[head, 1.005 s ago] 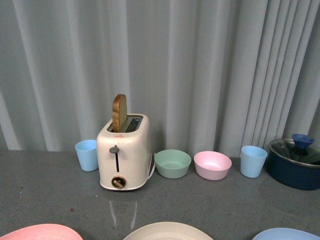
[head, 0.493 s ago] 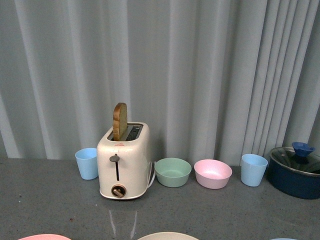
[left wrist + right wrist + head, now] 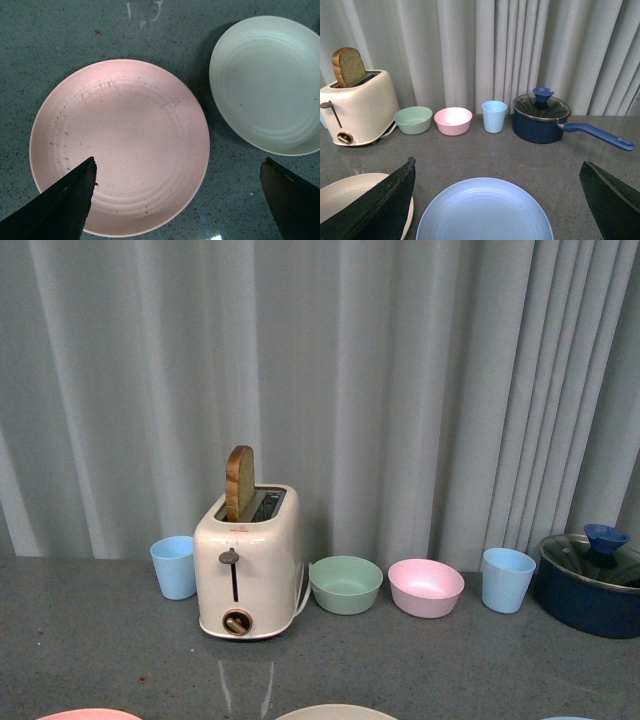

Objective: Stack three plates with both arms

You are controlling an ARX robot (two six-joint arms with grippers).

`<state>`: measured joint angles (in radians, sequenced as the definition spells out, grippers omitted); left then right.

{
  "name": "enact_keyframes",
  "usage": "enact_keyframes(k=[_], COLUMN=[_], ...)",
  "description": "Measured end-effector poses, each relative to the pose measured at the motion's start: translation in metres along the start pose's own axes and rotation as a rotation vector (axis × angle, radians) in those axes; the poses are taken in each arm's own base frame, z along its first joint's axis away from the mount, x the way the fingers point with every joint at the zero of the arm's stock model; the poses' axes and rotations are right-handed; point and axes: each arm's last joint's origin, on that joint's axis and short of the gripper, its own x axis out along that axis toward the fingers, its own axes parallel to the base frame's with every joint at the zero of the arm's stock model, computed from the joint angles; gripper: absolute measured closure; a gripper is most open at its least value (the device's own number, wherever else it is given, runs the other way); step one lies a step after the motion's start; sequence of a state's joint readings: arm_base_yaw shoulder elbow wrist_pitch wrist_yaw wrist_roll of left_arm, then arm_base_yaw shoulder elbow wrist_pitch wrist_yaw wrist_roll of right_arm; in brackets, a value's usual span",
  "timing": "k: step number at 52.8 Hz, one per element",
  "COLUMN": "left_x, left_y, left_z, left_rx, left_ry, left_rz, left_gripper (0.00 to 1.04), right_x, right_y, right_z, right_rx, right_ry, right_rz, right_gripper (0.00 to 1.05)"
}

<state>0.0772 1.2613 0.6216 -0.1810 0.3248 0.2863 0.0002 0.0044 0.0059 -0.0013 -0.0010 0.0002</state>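
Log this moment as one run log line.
stage: pre-grasp | left gripper: open above pink plate | right gripper: open, facing blue plate | cream plate: unstacked, beside pink plate

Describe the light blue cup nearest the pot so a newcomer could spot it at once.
Find the cream toaster holding a bread slice, in front of the grey curtain. To its right in the front view come a green bowl, a pink bowl, then the light blue cup, just before the dark blue lidded pot. The other blue cup stands on the toaster's left.
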Motion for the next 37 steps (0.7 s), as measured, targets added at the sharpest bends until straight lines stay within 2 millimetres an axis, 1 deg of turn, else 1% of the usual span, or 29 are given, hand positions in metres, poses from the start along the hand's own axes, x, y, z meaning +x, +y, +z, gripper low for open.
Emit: enact_keyframes(k=[5, 8, 15, 19, 28, 37], left_x=[0.022, 0.033, 0.056, 0.068, 0.087, 0.094], left_y=[0.016, 0.025, 0.046, 0.060, 0.088, 0.110], left_z=[0.010, 0.012, 0.009, 0.005, -0.006, -0.010], left_rx=[0.016, 0.016, 0.026, 0.038, 0.039, 0.046], left_ry=[0.072, 0.113, 0.182, 0.226, 0.310, 0.333], left_rz=[0.002, -0.005, -0.012, 0.017, 0.067, 0.104], left_gripper=[0.07, 0.07, 0.07, 0.07, 0.07, 0.07], right_x=[0.000, 0.000, 0.000, 0.000, 0.000, 0.000], right_y=[0.000, 0.000, 0.000, 0.000, 0.000, 0.000], right_z=[0.000, 0.000, 0.000, 0.000, 0.000, 0.000], right_rx=[0.000, 0.000, 0.000, 0.000, 0.000, 0.000], right_ry=[0.000, 0.000, 0.000, 0.000, 0.000, 0.000], right_rz=[0.000, 0.000, 0.000, 0.000, 0.000, 0.000], right_gripper=[0.07, 0.07, 0.07, 0.07, 0.07, 0.07])
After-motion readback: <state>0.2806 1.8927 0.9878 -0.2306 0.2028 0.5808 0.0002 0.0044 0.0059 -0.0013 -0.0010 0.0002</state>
